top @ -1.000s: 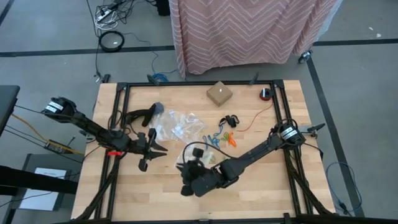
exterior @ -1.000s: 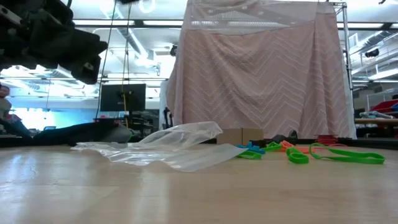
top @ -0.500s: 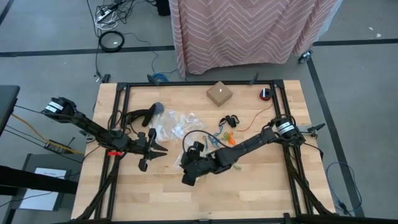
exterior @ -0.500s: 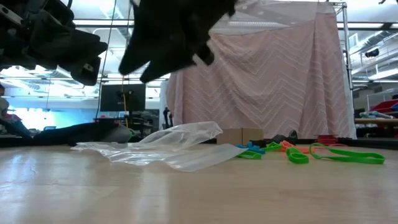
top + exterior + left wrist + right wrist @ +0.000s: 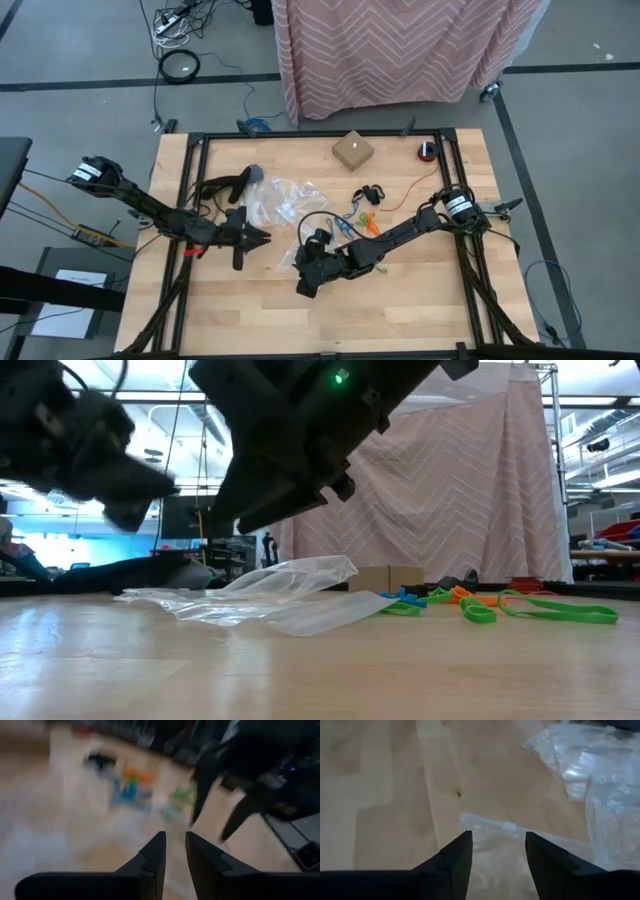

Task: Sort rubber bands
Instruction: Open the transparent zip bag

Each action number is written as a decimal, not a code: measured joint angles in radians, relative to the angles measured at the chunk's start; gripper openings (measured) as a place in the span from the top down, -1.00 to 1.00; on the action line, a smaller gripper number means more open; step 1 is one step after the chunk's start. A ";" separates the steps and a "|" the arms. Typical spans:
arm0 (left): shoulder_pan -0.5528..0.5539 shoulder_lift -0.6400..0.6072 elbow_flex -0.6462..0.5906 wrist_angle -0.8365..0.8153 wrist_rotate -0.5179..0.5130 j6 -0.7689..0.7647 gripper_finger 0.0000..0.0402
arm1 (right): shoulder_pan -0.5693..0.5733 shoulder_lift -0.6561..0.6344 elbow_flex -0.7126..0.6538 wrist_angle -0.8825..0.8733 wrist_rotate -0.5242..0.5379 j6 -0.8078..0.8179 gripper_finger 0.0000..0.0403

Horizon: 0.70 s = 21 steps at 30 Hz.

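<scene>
Two grippers hanging over clear bags, rubber bands lying beyond them

Nearest the table's point(image 5: 420, 300) front edge, the right gripper point(image 5: 303, 283) is hovering over a clear zip bag with its fingers point(image 5: 454, 865) standing apart and holding nothing, the bag's point(image 5: 495, 832) edge lying just ahead of them. To its left, the left gripper point(image 5: 262, 237) is hanging beside the pile of clear bags point(image 5: 285, 200), its fingers point(image 5: 152, 862) sitting a narrow gap apart with nothing between them. Farther toward the back edge, the rubber bands point(image 5: 355, 222) are lying in a loose cluster of green, blue, orange and black near the table's middle, with a small cardboard box point(image 5: 352, 151) sitting behind them.
</scene>
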State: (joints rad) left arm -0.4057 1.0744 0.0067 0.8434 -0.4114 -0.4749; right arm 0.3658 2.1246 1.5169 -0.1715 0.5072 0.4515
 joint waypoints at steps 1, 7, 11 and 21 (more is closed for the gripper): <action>0.000 0.000 0.000 -0.037 0.004 -0.063 0.58 | 0.002 0.000 0.002 0.003 -0.001 0.000 0.15; -0.002 0.000 0.007 -0.109 0.093 -0.287 0.58 | 0.017 0.000 0.001 -0.003 -0.003 -0.008 0.15; -0.007 0.012 0.054 -0.141 0.094 -0.286 0.58 | 0.019 0.000 0.002 -0.005 -0.005 -0.009 0.15; -0.007 0.243 0.096 -0.060 0.050 -0.314 0.59 | 0.028 0.000 0.002 -0.024 -0.003 -0.033 0.15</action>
State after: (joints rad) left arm -0.4123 1.3171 0.1029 0.7829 -0.3616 -0.7890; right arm 0.3936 2.1246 1.5184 -0.1950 0.5037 0.4182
